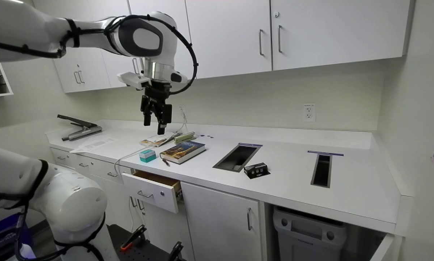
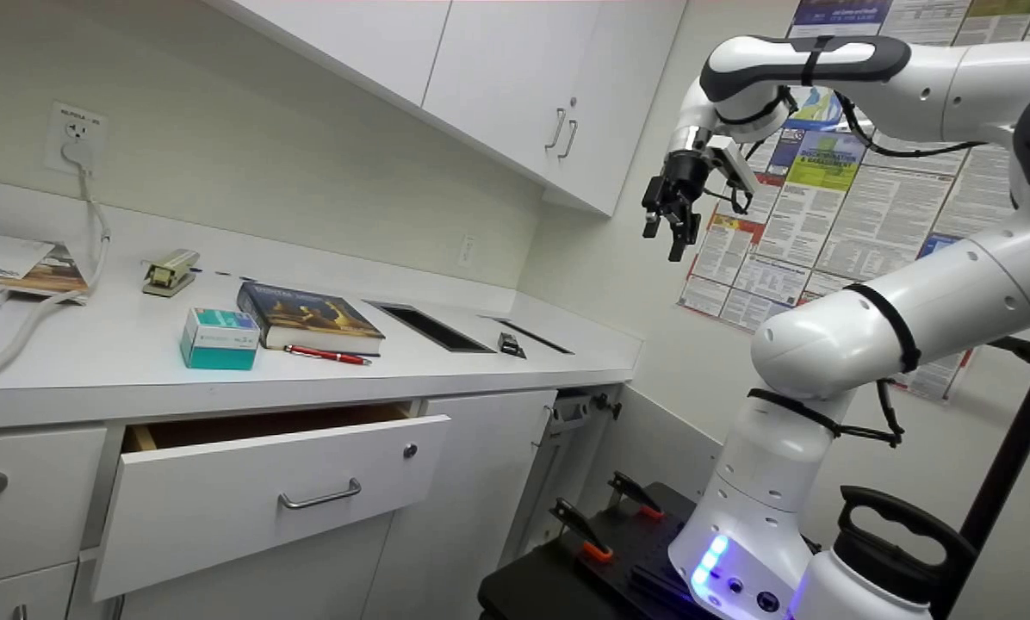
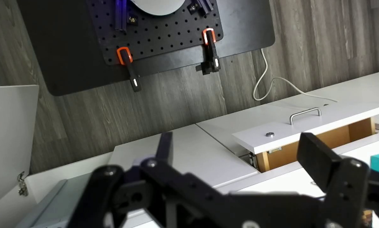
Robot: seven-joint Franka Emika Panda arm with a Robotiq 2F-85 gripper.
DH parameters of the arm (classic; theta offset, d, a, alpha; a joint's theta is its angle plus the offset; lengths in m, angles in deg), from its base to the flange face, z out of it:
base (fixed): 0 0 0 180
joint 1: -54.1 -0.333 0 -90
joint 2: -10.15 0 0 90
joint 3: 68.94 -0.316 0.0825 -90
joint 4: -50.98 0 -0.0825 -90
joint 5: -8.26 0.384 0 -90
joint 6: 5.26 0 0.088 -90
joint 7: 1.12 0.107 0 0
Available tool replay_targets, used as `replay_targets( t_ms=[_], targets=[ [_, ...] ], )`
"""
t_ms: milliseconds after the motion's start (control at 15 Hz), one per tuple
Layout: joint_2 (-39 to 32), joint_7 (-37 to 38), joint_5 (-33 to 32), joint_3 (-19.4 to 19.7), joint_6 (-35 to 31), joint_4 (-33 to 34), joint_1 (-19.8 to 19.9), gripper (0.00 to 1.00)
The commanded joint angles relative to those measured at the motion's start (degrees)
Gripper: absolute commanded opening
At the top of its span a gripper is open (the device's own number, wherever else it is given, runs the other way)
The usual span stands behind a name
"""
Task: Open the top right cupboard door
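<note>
The top right cupboard door is flat, white and shut, flush with the narrower door beside it. Its vertical silver bar handle is near its left edge, below a round lock. The door and its handle also show in an exterior view. The door is out of the wrist view. My gripper points down, apart from the door and left of its handle in that exterior view. The gripper is in free air. In the wrist view the fingers are wide apart with nothing between them.
A drawer stands open below the counter. A base-cabinet door stands open at the right end. A book, a teal box and a small black box lie on the counter, which has two slots.
</note>
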State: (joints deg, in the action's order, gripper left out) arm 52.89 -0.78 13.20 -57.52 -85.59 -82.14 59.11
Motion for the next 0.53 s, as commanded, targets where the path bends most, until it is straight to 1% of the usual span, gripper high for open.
replay_targets(
  t_ms=[0,267,467],
  targets=[
    [-0.28,-0.78,0.52,-0.93,0.2,0.17,1.43,1.0],
    [-0.51,-0.75,0.38,-0.95,0.04,0.05,1.47,1.0],
    [-1.62,-2.69,-0.24,0.44,-2.38,2.48,1.74,1.0]
  ],
)
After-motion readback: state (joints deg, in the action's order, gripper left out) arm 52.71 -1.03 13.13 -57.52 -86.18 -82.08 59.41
